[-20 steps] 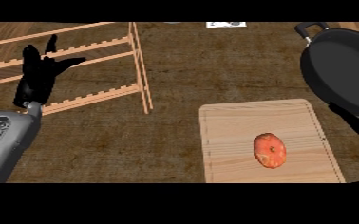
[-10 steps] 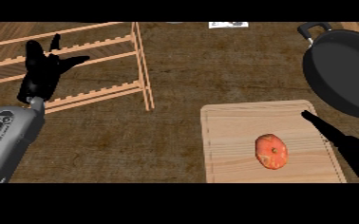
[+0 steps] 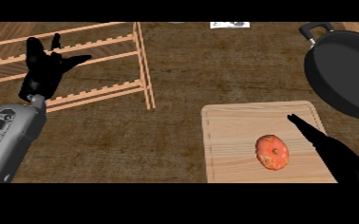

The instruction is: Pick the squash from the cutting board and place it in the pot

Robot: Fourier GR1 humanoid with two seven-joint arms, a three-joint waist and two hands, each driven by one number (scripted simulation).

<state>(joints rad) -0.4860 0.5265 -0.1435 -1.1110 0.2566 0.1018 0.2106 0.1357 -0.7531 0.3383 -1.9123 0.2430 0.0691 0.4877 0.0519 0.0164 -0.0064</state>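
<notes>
My right hand (image 3: 324, 147) reaches in from the lower right over the cutting board (image 3: 238, 123), fingers straight and together, holding nothing, their tip just beside the squash (image 3: 273, 152) but apart from it. The orange squash lies on the board. The black pot (image 3: 335, 71) sits beyond, at the right edge. My left hand (image 3: 45, 69) rests open, fingers up, over the wooden rack (image 3: 105, 59).
</notes>
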